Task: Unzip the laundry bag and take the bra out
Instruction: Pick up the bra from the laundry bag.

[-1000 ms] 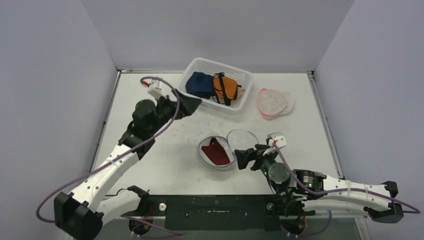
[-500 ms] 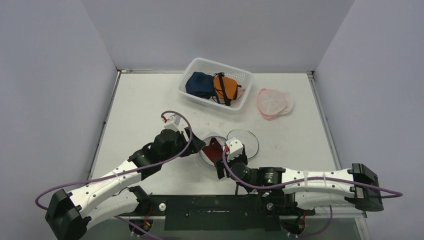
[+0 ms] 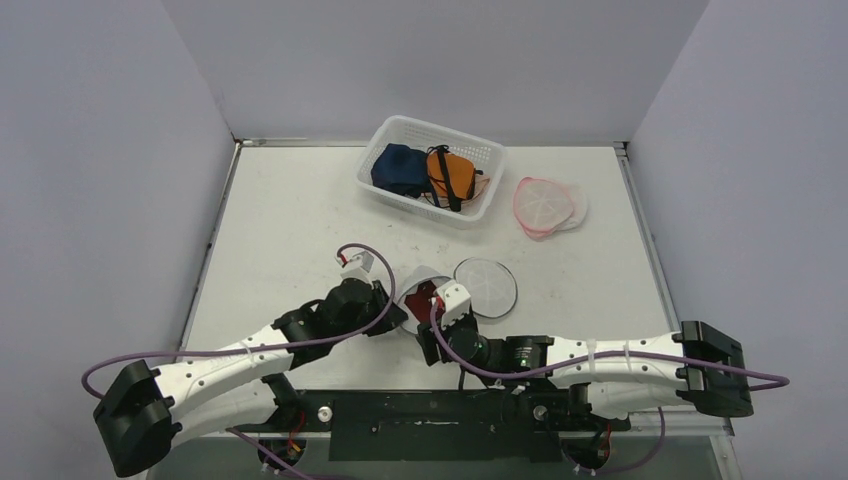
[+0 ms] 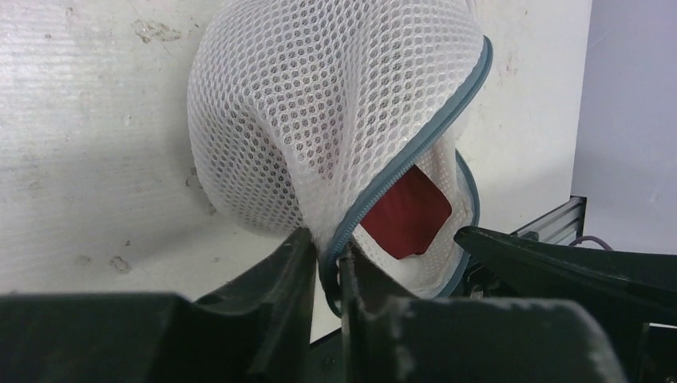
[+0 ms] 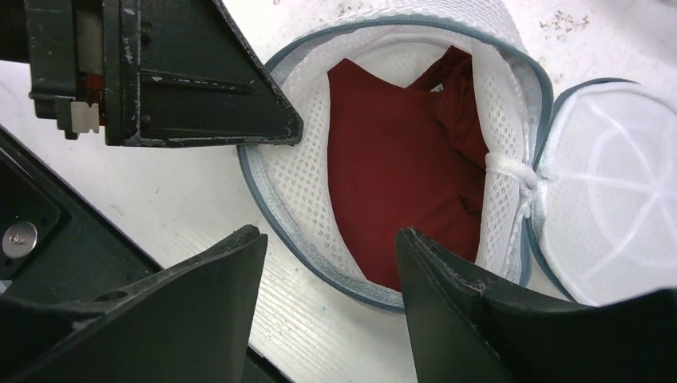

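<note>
The round white mesh laundry bag (image 3: 413, 287) lies near the table's front, its grey-blue zipper undone and its lid (image 3: 486, 286) flipped to the right. The red bra (image 5: 391, 183) lies inside the bag (image 5: 295, 199) and shows through the opening (image 4: 407, 215). My left gripper (image 4: 323, 251) is shut on the bag's zipper rim, lifting the mesh (image 4: 319, 104) into a dome. From above it sits at the bag's left side (image 3: 398, 318). My right gripper (image 5: 331, 239) stands open over the bag's near rim, nothing between its fingers, and from above it shows there too (image 3: 428, 338).
A white basket (image 3: 487, 152) at the back holds a blue bundle (image 3: 398, 168) and an orange one (image 3: 452, 175). A pink-rimmed round mesh bag (image 3: 545, 205) lies to its right. The black rail (image 3: 430, 410) runs along the near table edge, close behind both grippers.
My left arm swung from beside the basket down to the bag and closed on its rim. My right gripper moved left to the bag's near side, its jaws narrowing a little.
</note>
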Robot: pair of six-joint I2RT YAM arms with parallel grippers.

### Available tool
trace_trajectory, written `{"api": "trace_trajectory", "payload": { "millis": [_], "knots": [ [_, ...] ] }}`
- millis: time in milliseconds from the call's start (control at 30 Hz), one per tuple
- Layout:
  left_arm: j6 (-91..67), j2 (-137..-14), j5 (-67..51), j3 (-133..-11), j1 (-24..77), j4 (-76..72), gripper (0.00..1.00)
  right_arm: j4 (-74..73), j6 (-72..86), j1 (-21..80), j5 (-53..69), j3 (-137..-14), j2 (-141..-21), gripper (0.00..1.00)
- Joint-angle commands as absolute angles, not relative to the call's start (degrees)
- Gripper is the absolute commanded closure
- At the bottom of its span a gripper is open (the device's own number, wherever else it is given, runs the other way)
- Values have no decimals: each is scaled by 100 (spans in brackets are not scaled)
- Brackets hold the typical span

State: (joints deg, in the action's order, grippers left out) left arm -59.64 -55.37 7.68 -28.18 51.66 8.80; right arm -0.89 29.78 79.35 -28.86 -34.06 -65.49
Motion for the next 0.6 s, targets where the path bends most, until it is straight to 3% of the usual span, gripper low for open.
{"api": "trace_trajectory", "payload": {
  "millis": [0, 100, 467, 567],
  "knots": [
    [-5971, -5498, 1078, -2782, 5383, 841, 91, -252, 3327, 8018, -3181, -3576, -6519, 37],
    [-5931, -5241, 1297, -2737, 5562, 1152, 100, -406, 3341, 7980, -3333, -3648, -6373, 36],
    [-5853, -4781, 1521, -2497, 5692, 1961, 99, -565, 3121, 7834, -2879, -4187, -7556, 48],
    [-5990, -4695, 1445, -2353, 5704, 1930, 74, -556, 3086, 7888, -2614, -4195, -7729, 50]
  ]
}}
